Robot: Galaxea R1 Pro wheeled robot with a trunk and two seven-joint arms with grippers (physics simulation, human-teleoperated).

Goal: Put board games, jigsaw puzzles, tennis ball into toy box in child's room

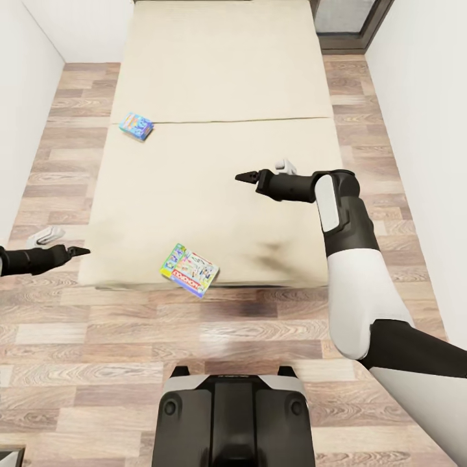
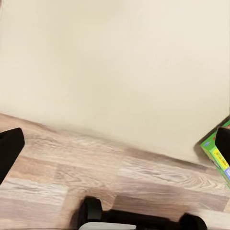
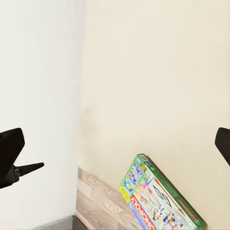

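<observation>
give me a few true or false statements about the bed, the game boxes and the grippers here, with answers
1. Two game boxes lie on the bed. True.
2. The pale green box sits in the middle of the mattress. False: it lies at the near edge, one corner hanging over the floor.
3. The right gripper holds the small blue box. False: it hangs above the bed holding nothing, and the blue box lies apart, near the bed's left edge.
4. The left gripper is near the bed's left front corner, holding nothing. True.
5. The floor is wooden planks. True.
</observation>
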